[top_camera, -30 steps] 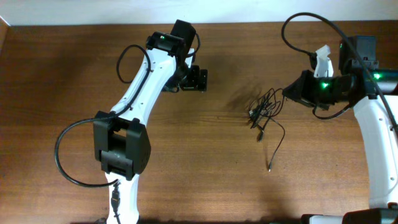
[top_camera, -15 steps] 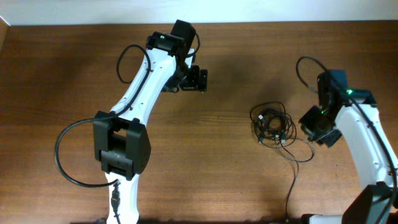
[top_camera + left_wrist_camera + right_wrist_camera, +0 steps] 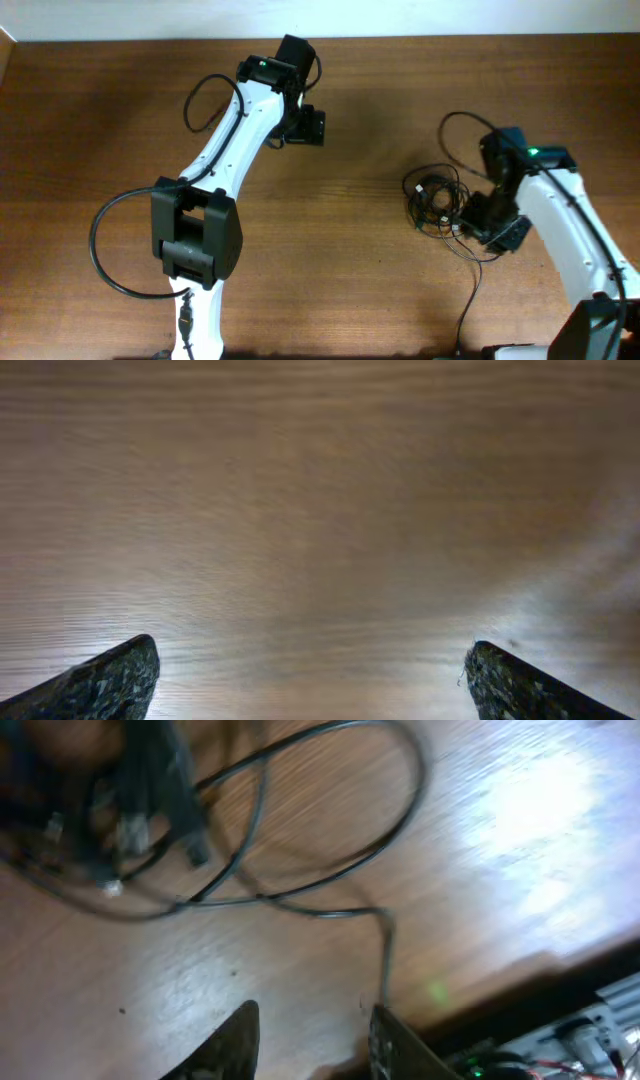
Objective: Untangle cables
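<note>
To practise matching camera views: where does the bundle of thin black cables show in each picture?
Overhead: cables right of centre.
Left wrist: not in it.
Right wrist: cables upper left, blurred, loops reaching the middle.
Shared landmark: the brown wooden table, seen in all three.

No legible text, label, brand or number anywhere; right wrist view perhaps too blurred

Brown wood-grain table (image 3: 90,120), seen from overhead. The cables (image 3: 436,200) are laid on its right half in a loose black bundle, with one strand trailed toward the near edge.
</note>
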Controlling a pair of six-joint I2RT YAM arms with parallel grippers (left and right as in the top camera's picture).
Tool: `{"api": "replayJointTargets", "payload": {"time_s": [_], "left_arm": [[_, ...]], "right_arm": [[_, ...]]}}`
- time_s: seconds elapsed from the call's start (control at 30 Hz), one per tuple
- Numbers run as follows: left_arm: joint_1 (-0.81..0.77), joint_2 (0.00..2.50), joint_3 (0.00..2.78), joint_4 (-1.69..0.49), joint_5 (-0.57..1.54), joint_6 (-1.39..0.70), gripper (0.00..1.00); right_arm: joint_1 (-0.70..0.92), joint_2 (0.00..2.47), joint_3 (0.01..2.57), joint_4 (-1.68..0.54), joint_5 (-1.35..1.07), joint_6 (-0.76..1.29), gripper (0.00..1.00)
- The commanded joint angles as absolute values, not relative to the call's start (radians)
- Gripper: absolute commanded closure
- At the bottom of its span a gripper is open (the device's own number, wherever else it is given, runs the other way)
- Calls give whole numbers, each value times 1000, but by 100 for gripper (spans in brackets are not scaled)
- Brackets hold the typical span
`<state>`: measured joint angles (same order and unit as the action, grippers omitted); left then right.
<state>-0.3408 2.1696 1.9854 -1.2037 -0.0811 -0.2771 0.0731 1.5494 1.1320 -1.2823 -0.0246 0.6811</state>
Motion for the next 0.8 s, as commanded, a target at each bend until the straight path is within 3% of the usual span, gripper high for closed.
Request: {"api": "replayJointTargets", "payload": {"time_s": [0.0, 0.03, 0.1, 0.13, 0.23, 0.27, 0.4, 0.77], "left_arm": [[-332, 2210, 1977, -1193, -183, -276, 1], [-331, 2231, 1977, -1192, -183, -276, 1], [-330, 2275, 1977, -1191, -181, -276, 1], [-330, 2296, 1977, -1194, -181, -276, 1], [-327, 2341, 1977, -1194, -174, -276, 1], [-324, 2341, 1977, -1194, -149, -276, 1], [-324, 2341, 1977, -1194, -105, -276, 1], [-324, 2341, 1977, -1193, -101, -276, 1]], "right_arm": [[180, 1545, 1095, -1222, -38, 684, 66], [226, 1545, 1095, -1189, 12, 684, 73], [273, 1545, 1095, -1142, 38, 599, 78], [293, 1545, 1095, -1119, 39, 543, 77], [316, 1546, 1071, -1034, 81, 467, 55], [312, 1546, 1051, -1009, 133, 467, 54], [301, 1546, 962, -915, 189, 352, 53], [301, 1547, 736, -574, 94, 284, 54]]}}
